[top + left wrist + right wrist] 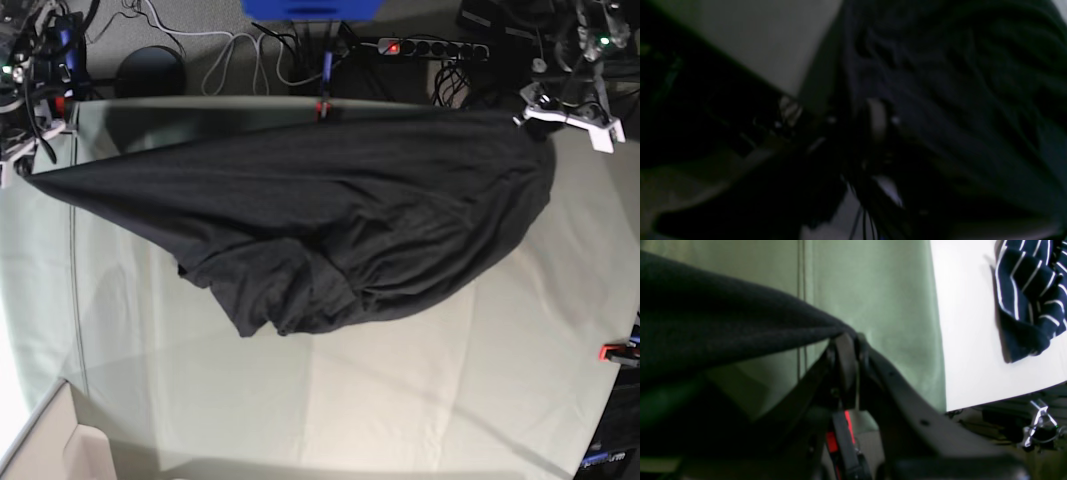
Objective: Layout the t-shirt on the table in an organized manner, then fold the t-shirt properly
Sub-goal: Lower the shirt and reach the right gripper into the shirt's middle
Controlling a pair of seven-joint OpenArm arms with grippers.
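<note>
Charcoal cotton, matte and soft: the t-shirt (320, 235) hangs stretched across the far half of the worktop (400, 400), pulled taut between 9 and 2 o'clock in the base view, with a slack belly of folds sagging toward the centre and bunching at about 7 o'clock of the garment. Right tool (845, 340) is pinched together on a corner of the fabric, cloth fanning out from the grip toward 9 o'clock in its wrist view. Left tool (535, 115) sits at the shirt's other top corner; its own camera is dark and blurred, filled with wrinkled fabric, so I cannot tell whether it is apart or clamped. Worktop cover is pale grey-green cloth, faint creases and a stitched seam. Red clamp (613, 351) at the 3 o'clock edge. A navy striped garment (1027, 296) lies on a white surface beside the worktop. Power strip (425, 47) and cables behind, at 12 o'clock.
</note>
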